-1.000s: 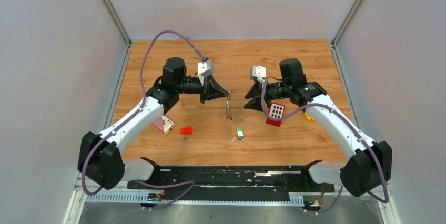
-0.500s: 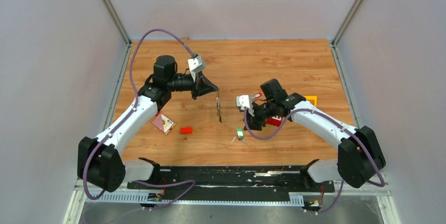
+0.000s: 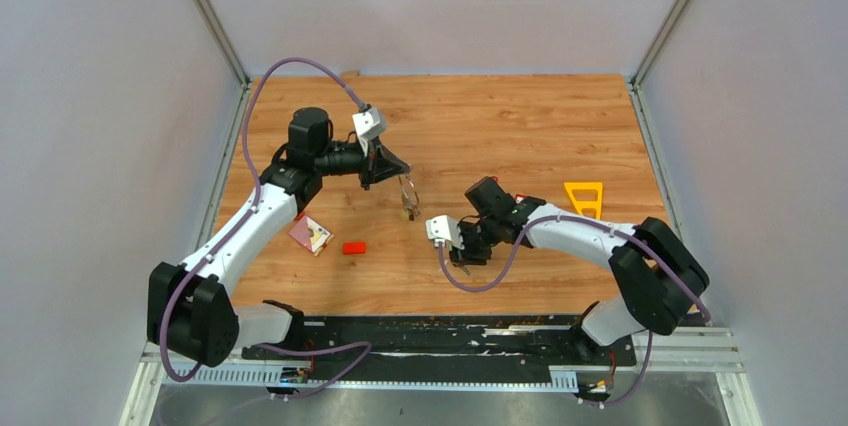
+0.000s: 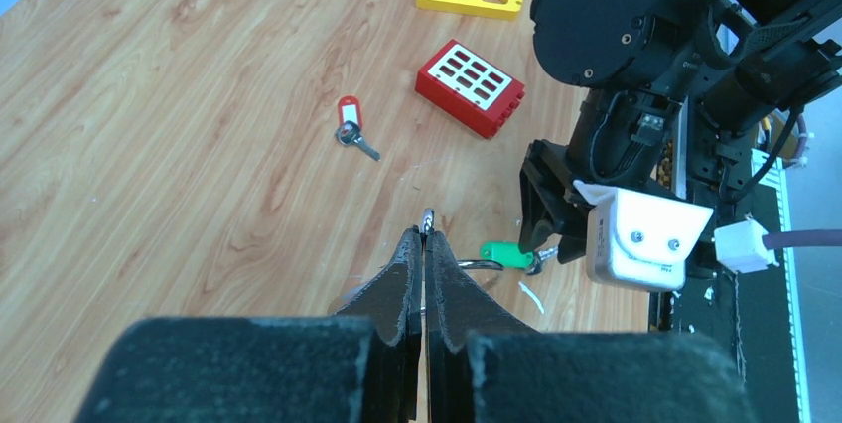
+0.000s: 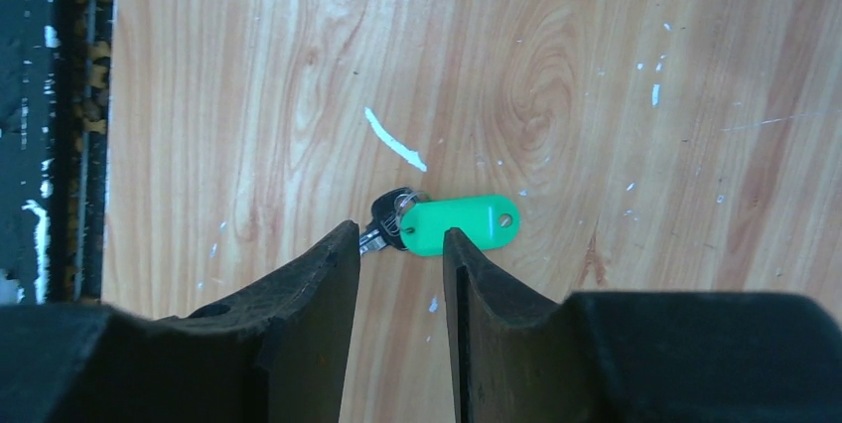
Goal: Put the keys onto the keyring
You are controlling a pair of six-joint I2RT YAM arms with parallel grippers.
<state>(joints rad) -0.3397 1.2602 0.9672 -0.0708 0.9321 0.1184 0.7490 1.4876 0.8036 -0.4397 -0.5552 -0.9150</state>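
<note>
Two keys lie on the wooden table (image 3: 520, 116): a short silver green-tagged key (image 5: 462, 224) and, at 10 o'clock from it in the left wrist view, a red-tagged key (image 4: 350, 130). The right gripper (image 5: 397, 244) straddles the green one, jaws apart. The left gripper (image 4: 425, 236) is pinched tight on the keyring (image 3: 407, 189), a thin silver loop dangling at 11 o'clock from the right gripper. Bare wood opens toward 12 o'clock; the black front rail (image 3: 440, 331) runs close at 6.
</note>
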